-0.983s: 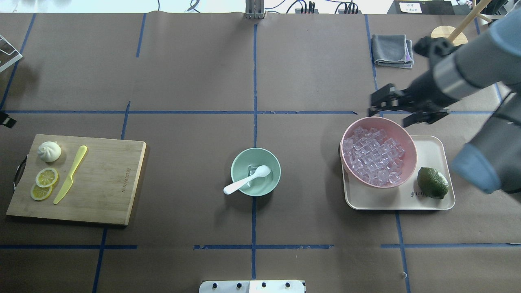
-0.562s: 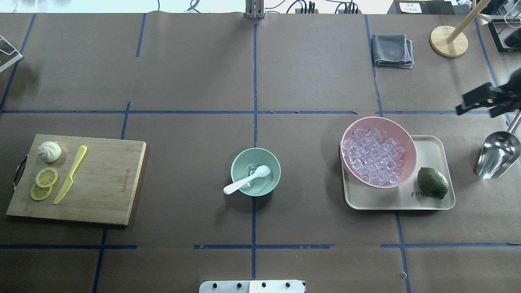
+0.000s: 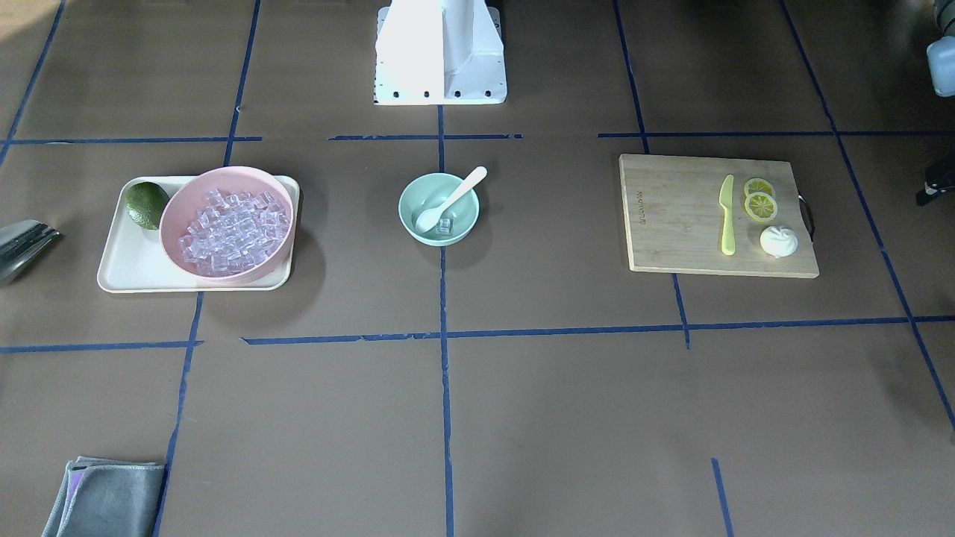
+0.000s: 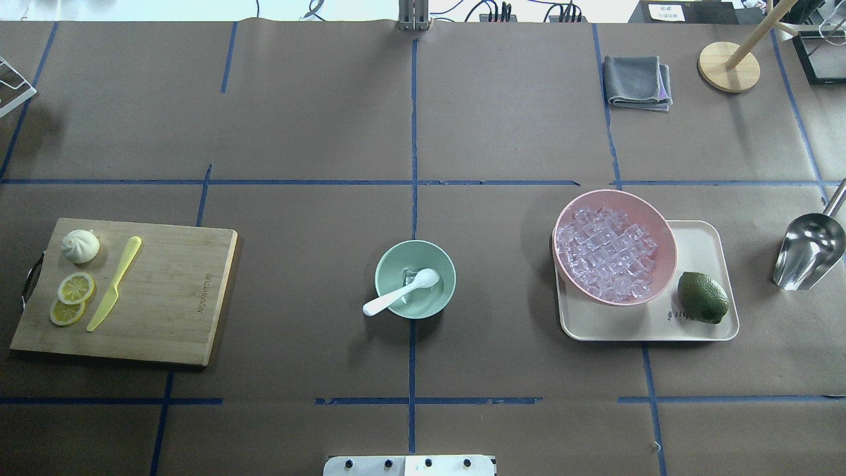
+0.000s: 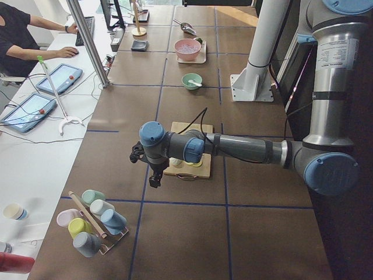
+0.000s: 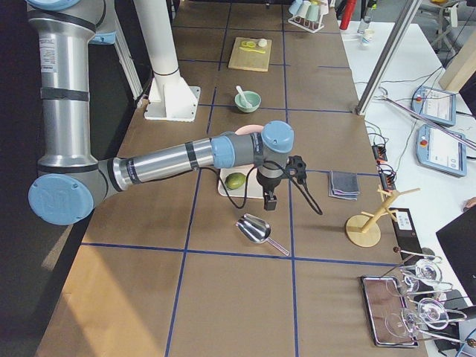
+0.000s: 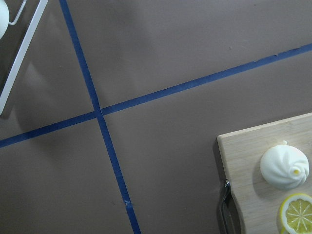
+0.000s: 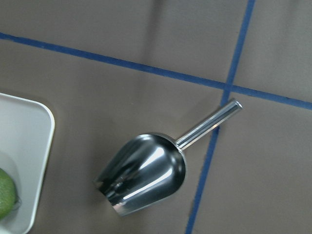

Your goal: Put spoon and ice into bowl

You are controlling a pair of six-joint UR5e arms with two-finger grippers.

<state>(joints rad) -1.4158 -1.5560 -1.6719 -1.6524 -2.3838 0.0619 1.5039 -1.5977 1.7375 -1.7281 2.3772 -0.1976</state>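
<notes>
The mint-green bowl [image 4: 444, 264] stands at the table's middle. The white spoon [image 4: 396, 294] lies in it, scoop inside and handle over the near-left rim. One clear ice cube [image 4: 411, 277] lies in the bowl beside the scoop. The bowl [image 3: 410, 195], spoon [image 3: 451, 198] and cube [image 3: 445, 226] also show in the front-facing view. Many more ice cubes [image 4: 605, 254] fill the pink bowl [image 4: 664, 228]. My left gripper [image 5: 152, 178] hovers past the cutting board's end. My right gripper [image 6: 269, 199] hovers by the metal scoop. Both are open.
The pink bowl and a lime [image 4: 702, 297] sit on a beige tray [image 4: 700, 238]. A metal scoop [image 4: 809, 251] lies right of it. A cutting board [image 4: 172, 297] at left holds a yellow-green knife [image 4: 115, 284], lemon slices and a bun. A grey cloth [image 4: 636, 80] lies far right.
My right arm has drawn back to the right, from behind the pink bowl out of the overhead view. The metal scoop now shows uncovered. Bowl, spoon and ice have not moved.
</notes>
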